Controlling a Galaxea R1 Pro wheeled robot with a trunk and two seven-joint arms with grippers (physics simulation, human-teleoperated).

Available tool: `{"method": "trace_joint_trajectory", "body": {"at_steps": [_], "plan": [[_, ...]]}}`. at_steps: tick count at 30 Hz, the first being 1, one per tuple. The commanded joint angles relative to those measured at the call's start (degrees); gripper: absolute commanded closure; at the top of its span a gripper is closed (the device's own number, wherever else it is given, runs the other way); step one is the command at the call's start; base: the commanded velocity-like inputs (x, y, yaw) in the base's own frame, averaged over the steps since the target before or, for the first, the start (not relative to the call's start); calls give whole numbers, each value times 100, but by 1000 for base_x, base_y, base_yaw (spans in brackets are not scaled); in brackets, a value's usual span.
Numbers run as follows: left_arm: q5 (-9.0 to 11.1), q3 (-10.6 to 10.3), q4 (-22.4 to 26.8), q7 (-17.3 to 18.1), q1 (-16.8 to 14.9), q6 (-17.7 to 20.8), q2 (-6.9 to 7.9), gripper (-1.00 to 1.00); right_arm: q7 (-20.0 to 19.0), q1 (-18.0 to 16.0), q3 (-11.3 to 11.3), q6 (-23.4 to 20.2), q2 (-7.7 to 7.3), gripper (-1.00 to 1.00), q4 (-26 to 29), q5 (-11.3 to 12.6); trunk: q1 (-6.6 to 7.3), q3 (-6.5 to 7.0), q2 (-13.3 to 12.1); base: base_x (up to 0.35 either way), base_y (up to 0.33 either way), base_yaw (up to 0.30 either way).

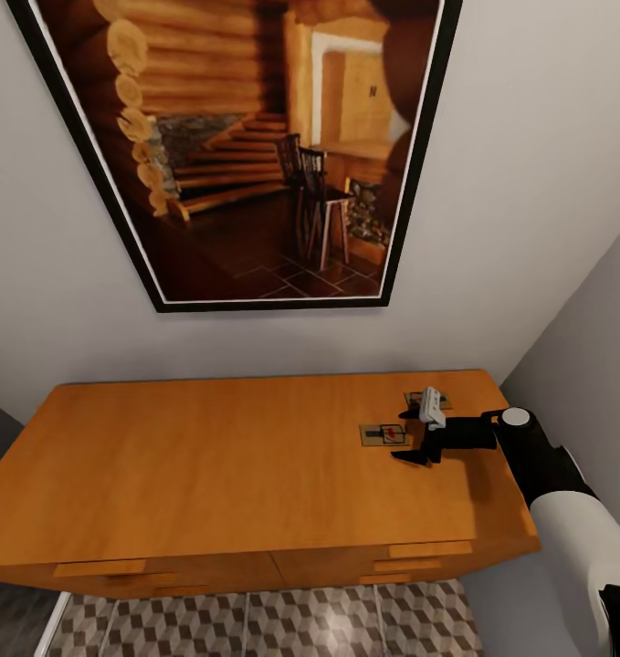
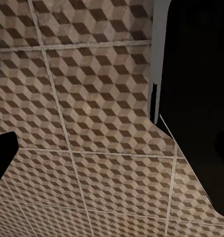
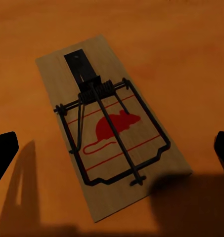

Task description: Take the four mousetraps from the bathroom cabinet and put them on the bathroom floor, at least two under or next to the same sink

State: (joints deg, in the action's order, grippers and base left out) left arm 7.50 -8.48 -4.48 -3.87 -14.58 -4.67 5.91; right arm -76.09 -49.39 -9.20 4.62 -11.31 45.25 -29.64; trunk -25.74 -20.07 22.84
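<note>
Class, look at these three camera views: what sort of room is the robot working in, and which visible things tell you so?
Probably a furnished room in a home, though which room is unclear. Clues: a wooden cabinet with drawers against a plain wall, a large framed picture above it, and patterned tile floor. Two mousetraps lie on top, under the open right gripper.

No readable text, brand or nos. anywhere. Only sign: red mouse outline w/ red lines, printed on mousetrap (image 3: 112,128) board lying on cabinet top (image 3: 181,44).
</note>
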Motion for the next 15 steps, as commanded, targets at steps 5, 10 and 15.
{"method": "trace_joint_trajectory", "body": {"at_steps": [5, 10, 15], "plan": [[58, -48, -23, 0, -9, -43, -2, -100, -20, -1, -18, 48, -2, -100, -78, -82, -4, -10, 8, 0, 0, 0], [58, -48, -22, 0, -9, -43, -2, -100, -20, -1, -20, 48, -4, -100, -78, -85, -4, -10, 8, 0, 0, 0], [58, -48, -25, 0, -9, -43, -2, -100, -20, -1, -20, 48, -6, -100, -77, -86, -4, -10, 8, 0, 0, 0]]}}
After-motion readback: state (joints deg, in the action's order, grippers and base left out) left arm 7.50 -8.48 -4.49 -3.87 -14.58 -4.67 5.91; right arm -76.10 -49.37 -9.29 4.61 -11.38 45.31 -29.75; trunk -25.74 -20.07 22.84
